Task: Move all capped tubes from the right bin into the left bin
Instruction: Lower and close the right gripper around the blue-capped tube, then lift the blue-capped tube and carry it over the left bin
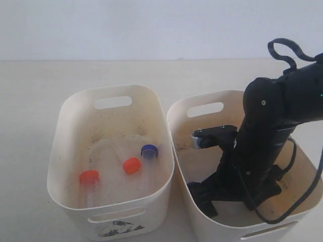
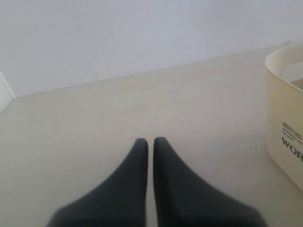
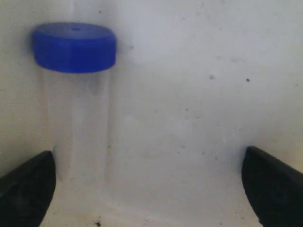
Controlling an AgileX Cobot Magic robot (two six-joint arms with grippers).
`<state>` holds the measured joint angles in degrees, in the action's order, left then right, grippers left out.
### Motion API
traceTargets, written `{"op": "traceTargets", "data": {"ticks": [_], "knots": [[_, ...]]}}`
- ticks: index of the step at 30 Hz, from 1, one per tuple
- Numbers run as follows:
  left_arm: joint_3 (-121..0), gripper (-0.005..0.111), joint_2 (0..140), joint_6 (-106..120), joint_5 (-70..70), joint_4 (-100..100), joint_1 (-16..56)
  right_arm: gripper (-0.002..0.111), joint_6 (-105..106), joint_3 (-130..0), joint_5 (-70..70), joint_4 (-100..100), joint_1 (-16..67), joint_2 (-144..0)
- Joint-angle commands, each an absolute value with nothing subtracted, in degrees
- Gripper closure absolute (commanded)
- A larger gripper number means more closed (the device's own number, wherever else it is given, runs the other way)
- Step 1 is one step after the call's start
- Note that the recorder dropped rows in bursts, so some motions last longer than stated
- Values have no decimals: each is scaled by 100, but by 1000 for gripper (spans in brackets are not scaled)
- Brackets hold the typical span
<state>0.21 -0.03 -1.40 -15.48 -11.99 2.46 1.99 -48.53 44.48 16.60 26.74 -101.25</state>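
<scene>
Two cream bins are seen side by side on the table (image 1: 30,91) in the exterior view: the left bin (image 1: 59,126) at about 8 o'clock of the picture and the right bin (image 1: 174,121) at about 4 o'clock, their near walls almost touching.

Three capped tubes are found on the floor of the left bin. One blue-capped tube (image 1: 149,150) lies toward 2 o'clock of that floor. One orange-red-capped tube (image 1: 131,165) lies near the middle, just beside the blue cap at its 8 o'clock. A second orange-red-capped tube (image 1: 89,177) lies toward 8 o'clock, apart from the other two.

The right tool (image 1: 202,196) is lowered inside the right bin, toward its 7 o'clock corner, on the dark right arm (image 1: 267,136). In the right wrist view its fingers (image 3: 28,184) are spread wide and nothing is held. The fourth tube (image 3: 75,94), clear with a blue cap, lies on the pale, speckled surface within the span of the fingers and just beside one of them. Whether it is touched cannot be told.

The left tool (image 2: 150,142) is held above bare table, its fingers drawn narrow with only a thin slit between them, and nothing is gripped. A labelled cream bin wall is seen at the edge of that view.
</scene>
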Motion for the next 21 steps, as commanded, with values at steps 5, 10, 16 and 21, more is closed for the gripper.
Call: {"op": "traceTargets", "data": {"ticks": [5, 10, 16, 21], "knots": [[0, 102, 0, -216, -1496, -1179, 254, 11, -310, -4809, 4416, 1322, 2729, -10526], [0, 102, 0, -216, -1496, -1179, 254, 61, -331, -4809, 4404, 1317, 2729, -10526], [0, 102, 0, -216, -1496, -1179, 254, 107, -286, -4809, 4393, 1317, 2729, -10526], [0, 102, 0, -216, -1496, -1179, 254, 107, -286, -4809, 4483, 1317, 2729, -10448]]}}
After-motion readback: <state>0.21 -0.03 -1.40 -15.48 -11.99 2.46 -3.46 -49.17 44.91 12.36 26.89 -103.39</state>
